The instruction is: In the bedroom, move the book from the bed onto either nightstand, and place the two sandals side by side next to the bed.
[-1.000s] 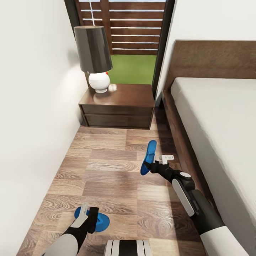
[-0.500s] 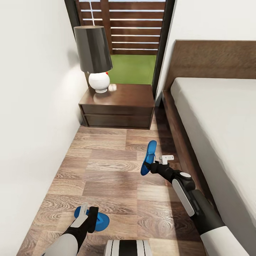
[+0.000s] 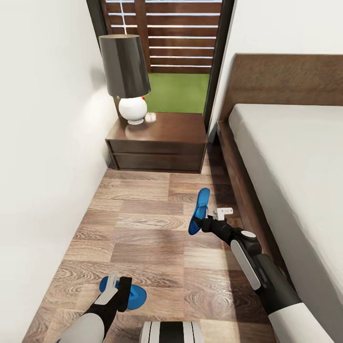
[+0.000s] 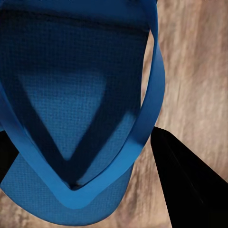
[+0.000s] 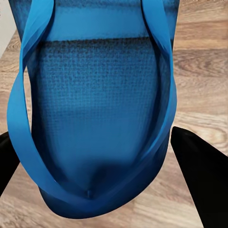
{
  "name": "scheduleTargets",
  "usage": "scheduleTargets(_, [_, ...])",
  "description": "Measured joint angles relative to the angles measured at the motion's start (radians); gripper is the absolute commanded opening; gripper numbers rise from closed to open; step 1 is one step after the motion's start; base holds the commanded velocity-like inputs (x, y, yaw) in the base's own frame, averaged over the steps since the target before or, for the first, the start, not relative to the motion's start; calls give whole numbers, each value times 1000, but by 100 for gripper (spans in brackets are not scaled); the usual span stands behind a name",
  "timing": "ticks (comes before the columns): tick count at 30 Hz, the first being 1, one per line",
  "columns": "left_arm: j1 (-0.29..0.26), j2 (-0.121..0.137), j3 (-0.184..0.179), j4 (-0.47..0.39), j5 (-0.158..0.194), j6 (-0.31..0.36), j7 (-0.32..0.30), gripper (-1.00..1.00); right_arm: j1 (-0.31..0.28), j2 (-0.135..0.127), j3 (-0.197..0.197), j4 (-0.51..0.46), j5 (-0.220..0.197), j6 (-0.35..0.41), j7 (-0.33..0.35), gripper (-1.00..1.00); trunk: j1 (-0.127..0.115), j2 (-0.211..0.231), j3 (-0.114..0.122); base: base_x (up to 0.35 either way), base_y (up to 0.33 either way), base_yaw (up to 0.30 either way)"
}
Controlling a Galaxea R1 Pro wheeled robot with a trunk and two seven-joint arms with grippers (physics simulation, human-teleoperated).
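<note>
Two sandals are in hand but not yet placed: nearest, the left gripper (image 3: 119,288) clamps one sandal (image 3: 135,297) low over the floor (image 3: 143,228); farther, the right gripper (image 3: 206,220) grips the other sandal (image 3: 198,211) beside the bed (image 3: 286,157). Beyond, the nightstand (image 3: 166,131) bears no book.

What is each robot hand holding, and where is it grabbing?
Each gripper holds a blue sandal: the left gripper holds one, the right gripper the other. Each seems to grip at the toe end.
</note>
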Motion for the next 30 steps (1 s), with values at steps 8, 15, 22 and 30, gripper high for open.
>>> scheduleTargets(8, [0, 0, -1, -1, 0, -1, 0, -100, 0, 0, -1, 0, -1, 0, 0, -100, -1, 0, 8, 0, 0, 0])
scheduleTargets(15, [0, 0, -1, -1, 1, 1, 0, -100, 0, 1, 0, 0, -1, 0, 0, -100, -4, 2, 35, 0, 0, 0])
scheduleTargets(22, [0, 0, -1, -1, 1, 1, 0, -100, 1, 2, 0, 0, -1, 0, 0, -100, -7, 4, 62, 0, 0, 0])
scheduleTargets(30, [0, 0, -1, -1, 1, 3, 1, -100, 0, 2, 0, 0, -1, 0, 0, -100, -11, 6, 93, 0, 0, 0])
